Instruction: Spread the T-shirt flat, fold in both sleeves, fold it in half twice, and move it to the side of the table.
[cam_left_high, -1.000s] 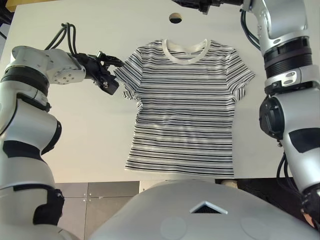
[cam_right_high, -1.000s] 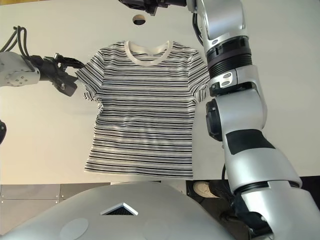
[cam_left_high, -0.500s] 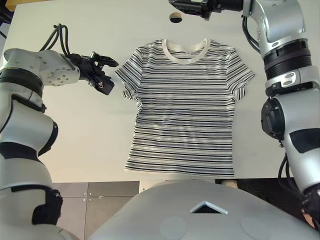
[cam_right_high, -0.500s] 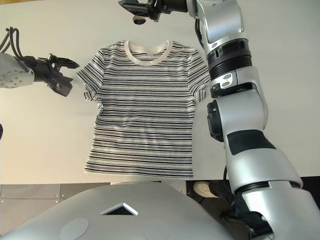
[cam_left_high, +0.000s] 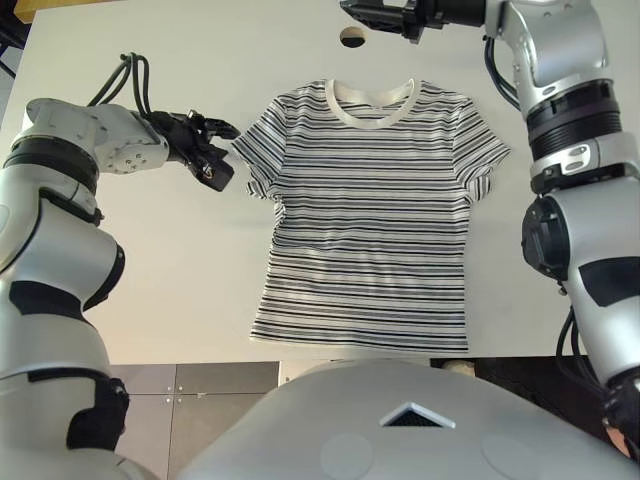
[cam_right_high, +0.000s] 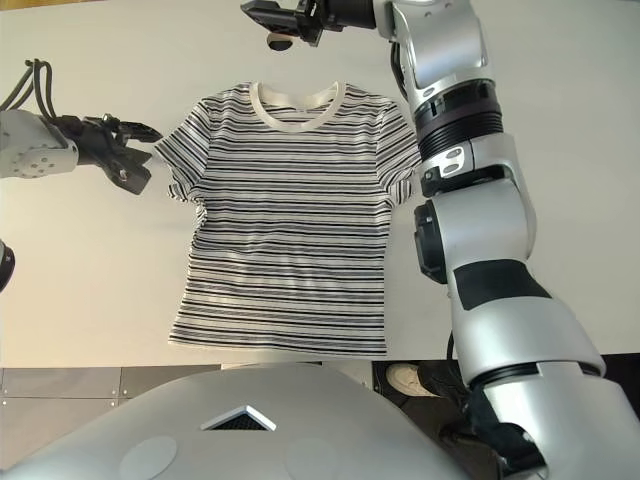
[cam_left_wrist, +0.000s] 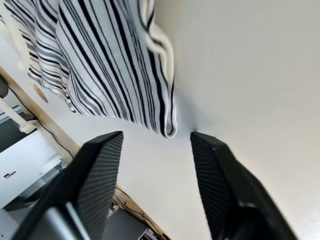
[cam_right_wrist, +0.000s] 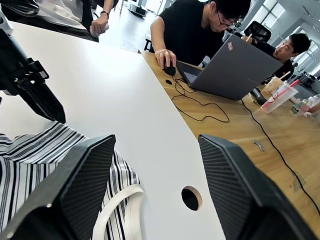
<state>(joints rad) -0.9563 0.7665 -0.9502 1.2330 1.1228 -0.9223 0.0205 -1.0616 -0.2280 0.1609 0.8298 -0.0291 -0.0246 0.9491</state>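
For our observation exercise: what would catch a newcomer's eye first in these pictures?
A striped T-shirt lies spread flat in the middle of the white table. The open left tool hovers beside its sleeve, and the open right tool hangs beyond the collar, near a round hole in the table.

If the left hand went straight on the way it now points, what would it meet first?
The left hand would probably meet the T-shirt's sleeve first; the hem lies just ahead between its open fingers. Its height above the table is unclear.
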